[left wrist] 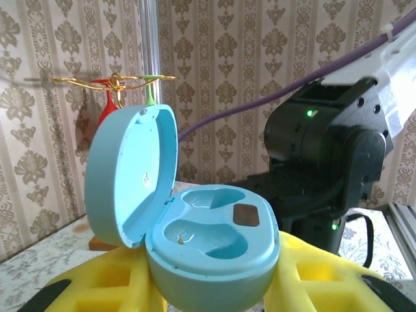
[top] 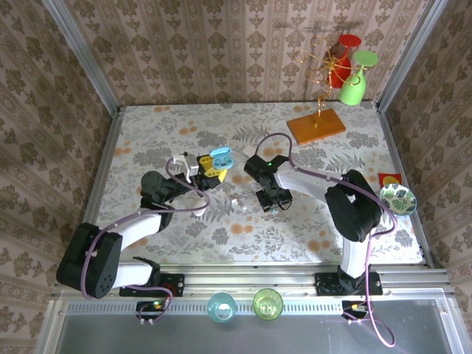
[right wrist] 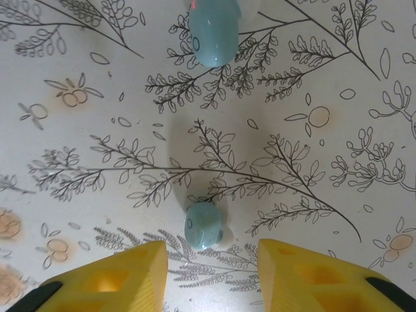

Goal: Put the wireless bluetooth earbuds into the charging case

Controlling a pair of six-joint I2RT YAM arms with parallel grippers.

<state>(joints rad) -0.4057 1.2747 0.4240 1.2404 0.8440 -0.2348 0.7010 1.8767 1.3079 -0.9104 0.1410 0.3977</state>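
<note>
a teal-blue earbud (right wrist: 203, 225) is lying on the flowered table (right wrist: 97, 162), and we are seeing it right between the yellow fingertips (right wrist: 130, 273) of the right gripper (right wrist: 211, 259). those jaws are standing released, one on each side of the bud, neither touching it. a second teal earbud (right wrist: 213, 29) is lying farther off on the same surface, well apart from the first. over to the left, the teal charging case (left wrist: 214, 253) is sitting with its lid (left wrist: 130, 175) standing open and two moulded wells facing up. the left gripper (top: 215, 168) is grasping it, yellow fingers (left wrist: 97, 286) pressing on its lower shell from both sides. the right arm's black wrist (left wrist: 331, 149) is looming just behind the case.
</note>
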